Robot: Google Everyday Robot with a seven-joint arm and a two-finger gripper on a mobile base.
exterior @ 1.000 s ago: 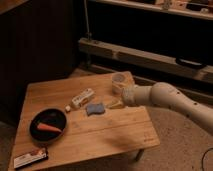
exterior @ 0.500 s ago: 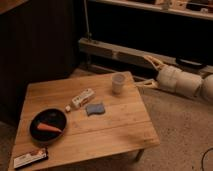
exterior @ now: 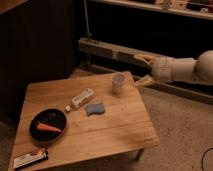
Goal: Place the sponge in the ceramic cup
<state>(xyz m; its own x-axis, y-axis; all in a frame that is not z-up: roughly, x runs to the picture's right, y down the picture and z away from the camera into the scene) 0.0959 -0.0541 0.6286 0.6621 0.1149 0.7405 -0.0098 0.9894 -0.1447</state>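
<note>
The blue sponge (exterior: 95,108) lies flat near the middle of the wooden table (exterior: 115,135). Behind it and to the right, close to the table's far edge, the pale ceramic cup (exterior: 118,82) stands upright. My gripper (exterior: 142,70) hangs in the air past the table's far right corner, right of the cup and a little above it. It is open, with nothing between its two tan fingers (exterior: 143,59). The white arm (exterior: 190,68) reaches in from the right.
A white-and-tan tube package (exterior: 82,98) lies just left of the sponge. A black pan (exterior: 48,125) holding a carrot sits at the left. A flat packaged bar (exterior: 30,158) lies at the front left corner. Dark shelving (exterior: 150,30) stands behind the table.
My arm has risen a little and shifted slightly sideways. The sponge and cup have not moved.
</note>
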